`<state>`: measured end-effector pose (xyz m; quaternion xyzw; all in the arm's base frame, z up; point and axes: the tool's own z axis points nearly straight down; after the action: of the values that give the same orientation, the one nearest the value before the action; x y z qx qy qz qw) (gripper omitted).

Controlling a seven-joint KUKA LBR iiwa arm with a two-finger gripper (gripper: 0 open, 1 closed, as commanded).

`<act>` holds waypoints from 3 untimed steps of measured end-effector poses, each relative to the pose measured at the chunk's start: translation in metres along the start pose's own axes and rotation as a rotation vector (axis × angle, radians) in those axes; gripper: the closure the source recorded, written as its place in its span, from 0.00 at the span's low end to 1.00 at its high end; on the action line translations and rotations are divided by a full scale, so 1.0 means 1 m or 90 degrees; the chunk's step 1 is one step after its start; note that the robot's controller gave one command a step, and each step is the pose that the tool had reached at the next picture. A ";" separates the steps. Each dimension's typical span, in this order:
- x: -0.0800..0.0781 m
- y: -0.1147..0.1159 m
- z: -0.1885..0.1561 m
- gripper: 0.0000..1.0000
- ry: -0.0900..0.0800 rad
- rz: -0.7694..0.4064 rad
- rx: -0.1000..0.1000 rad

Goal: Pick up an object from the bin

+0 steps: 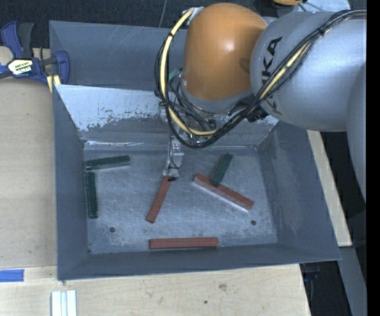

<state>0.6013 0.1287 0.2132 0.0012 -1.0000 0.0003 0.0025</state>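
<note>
Beneath the orange cover (221,51), the gripper (172,168) meets a reddish-brown stick (157,203) at its upper end, grip unreadable.

Single camera, above the grey bin (68,176), looking down with a slight tilt from the near side. Close range: bin spans most of the view. Arm (321,64) enters upper right, covering part of the far wall.
</note>
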 end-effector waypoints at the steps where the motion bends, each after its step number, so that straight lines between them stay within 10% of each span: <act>1: -0.002 0.000 -0.005 0.00 -0.005 0.001 -0.001; 3: 0.021 -0.035 0.077 0.00 -0.002 -0.077 -0.001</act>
<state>0.5797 0.0941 0.1364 0.0617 -0.9981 -0.0004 0.0006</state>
